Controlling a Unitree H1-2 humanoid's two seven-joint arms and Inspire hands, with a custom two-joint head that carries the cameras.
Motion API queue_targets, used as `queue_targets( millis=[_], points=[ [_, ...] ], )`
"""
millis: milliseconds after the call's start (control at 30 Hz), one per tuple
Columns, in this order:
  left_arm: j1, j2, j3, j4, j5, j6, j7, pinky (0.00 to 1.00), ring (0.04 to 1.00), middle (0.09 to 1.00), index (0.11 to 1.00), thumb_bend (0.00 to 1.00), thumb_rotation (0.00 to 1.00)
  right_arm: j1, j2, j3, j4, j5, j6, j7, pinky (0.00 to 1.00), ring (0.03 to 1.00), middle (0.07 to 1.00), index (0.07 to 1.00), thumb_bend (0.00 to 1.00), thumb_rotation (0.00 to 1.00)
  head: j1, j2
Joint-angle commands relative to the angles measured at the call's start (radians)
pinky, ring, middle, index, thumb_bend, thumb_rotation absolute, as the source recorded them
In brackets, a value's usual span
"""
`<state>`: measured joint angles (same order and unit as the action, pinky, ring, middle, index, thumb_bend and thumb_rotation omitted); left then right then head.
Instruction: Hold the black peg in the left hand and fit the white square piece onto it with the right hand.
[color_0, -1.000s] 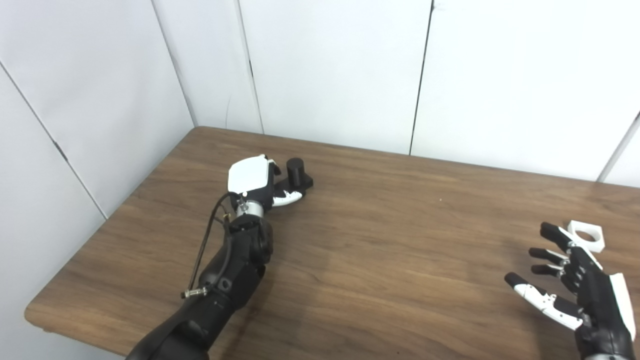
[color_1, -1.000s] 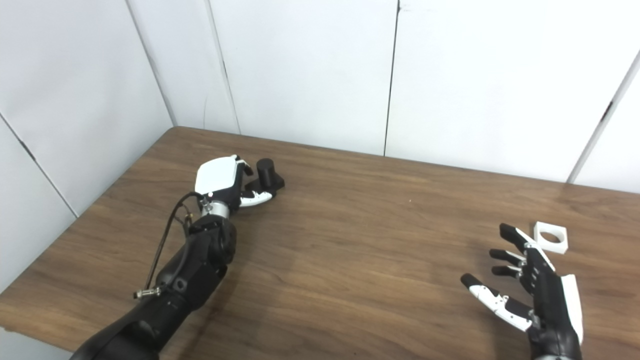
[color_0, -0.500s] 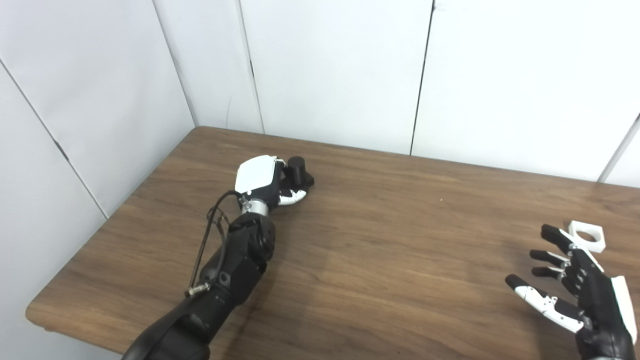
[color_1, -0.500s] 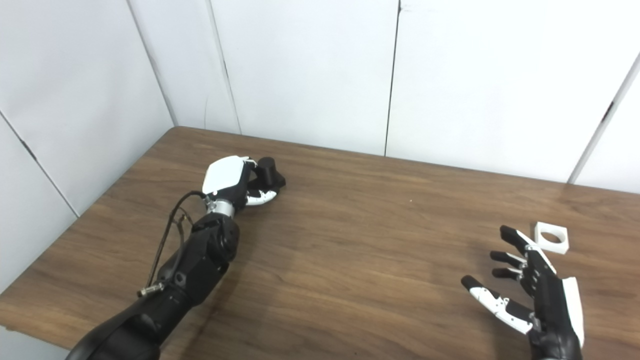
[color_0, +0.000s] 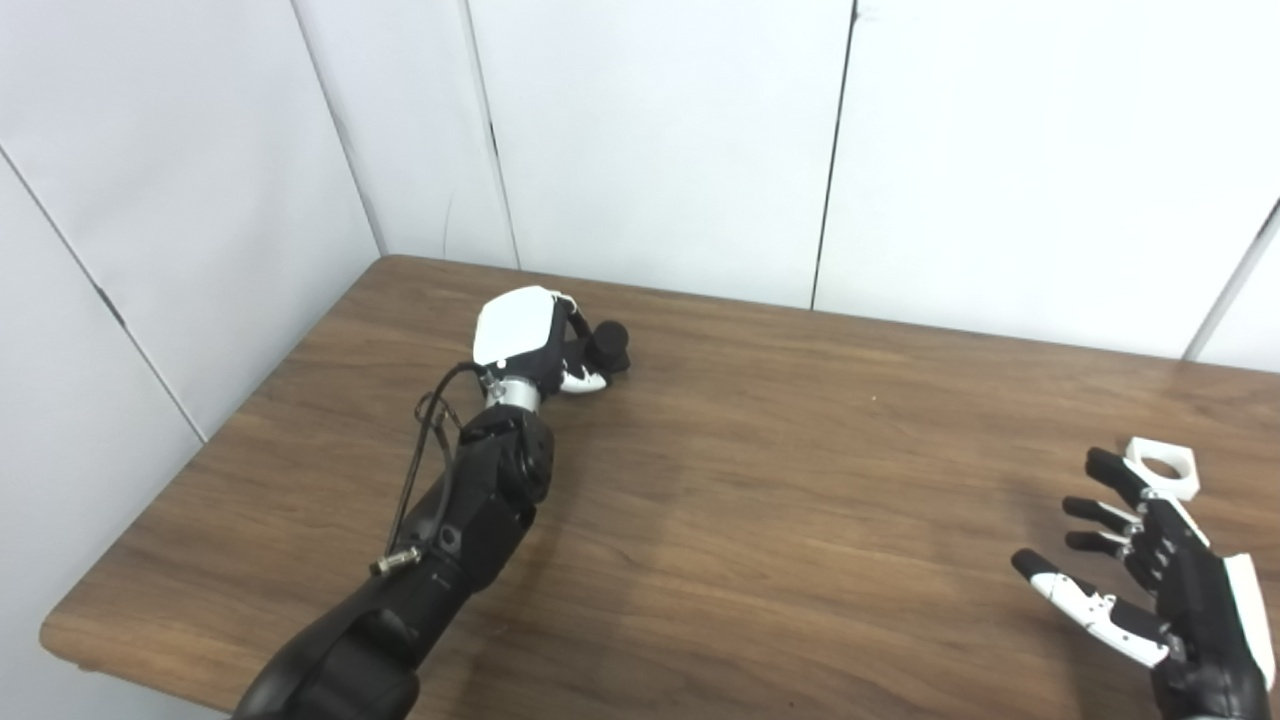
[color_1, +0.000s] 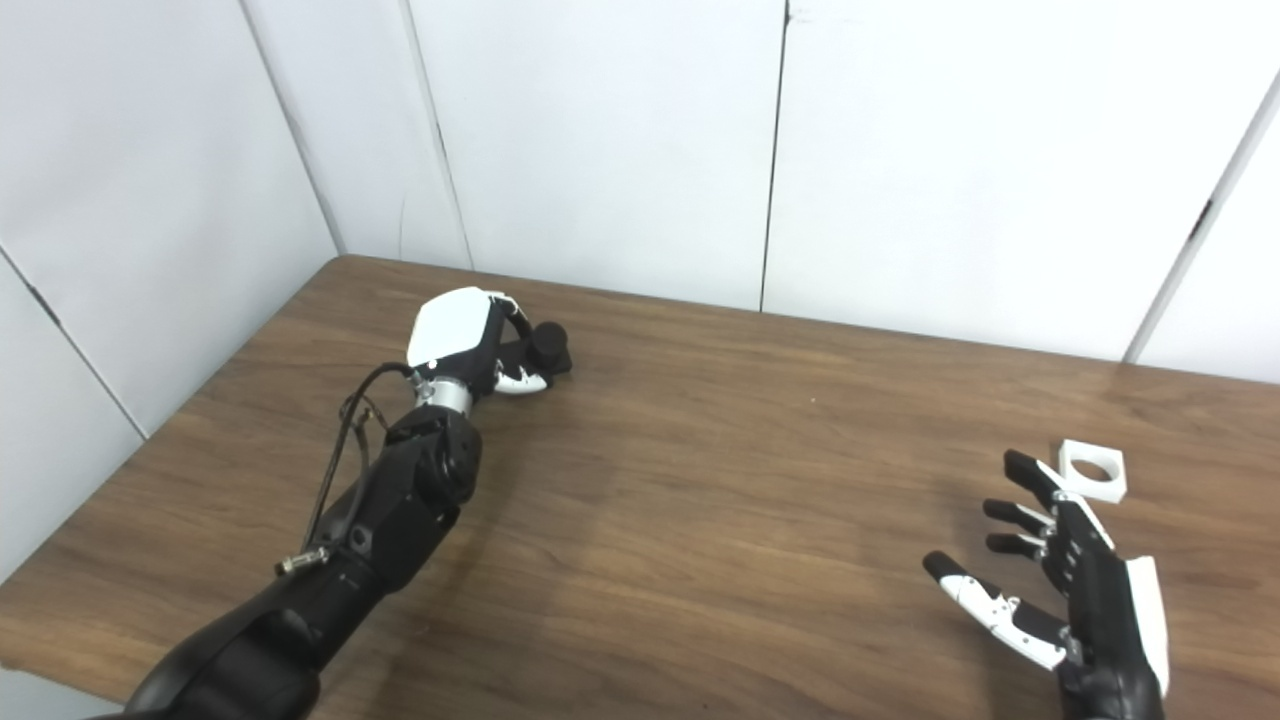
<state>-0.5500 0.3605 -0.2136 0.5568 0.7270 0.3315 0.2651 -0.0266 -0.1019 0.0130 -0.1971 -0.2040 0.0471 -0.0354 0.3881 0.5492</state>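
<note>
Black and rigid, the peg (color_0: 607, 345) sits far left on the tabletop (color_0: 760, 500); we judge it light, best gripped low. Our left robot hand (color_0: 535, 340) curls round it. Our right robot hand (color_0: 1150, 570), fingers spread and empty, hovers beside the white square piece (color_0: 1160, 467), far right.

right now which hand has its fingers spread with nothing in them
The right hand: its fingers are apart and empty, just short of the white piece. The left hand is curled around the black peg at the far left.
</note>
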Motion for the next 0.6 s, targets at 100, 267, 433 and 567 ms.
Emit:
queue_targets(
  millis=[100, 267, 433, 567],
  points=[
    [0.031, 0.03, -0.011, -0.02, -0.035, -0.007, -0.066, 0.87, 0.88, 0.845, 0.486, 0.52, 0.08, -0.027, 0.003, -0.005, -0.028, 0.002, -0.028, -0.005, 0.62, 0.732, 0.844, 0.82, 0.6, 0.0, -0.009, 0.003],
    [0.046, 0.04, 0.008, -0.088, -0.12, -0.047, -0.139, 0.87, 0.901, 0.871, 0.486, 0.52, 0.08, -0.027, 0.002, -0.003, -0.025, 0.001, -0.039, -0.004, 0.61, 0.72, 0.837, 0.812, 0.6, 0.0, -0.011, 0.006],
    [0.063, 0.056, 0.04, -0.184, -0.26, -0.083, -0.279, 0.81, 0.908, 0.882, 0.485, 0.51, 0.08, -0.027, 0.004, 0.0, -0.023, 0.004, -0.047, -0.003, 0.6, 0.722, 0.833, 0.812, 0.59, 0.0, -0.02, 0.009],
    [0.071, 0.063, 0.074, -0.253, -0.371, -0.103, -0.382, 0.81, 0.903, 0.87, 0.484, 0.51, 0.08, -0.027, 0.009, 0.001, -0.019, -0.002, -0.051, -0.008, 0.6, 0.715, 0.833, 0.81, 0.6, 0.0, -0.026, 0.01]
  ],
)
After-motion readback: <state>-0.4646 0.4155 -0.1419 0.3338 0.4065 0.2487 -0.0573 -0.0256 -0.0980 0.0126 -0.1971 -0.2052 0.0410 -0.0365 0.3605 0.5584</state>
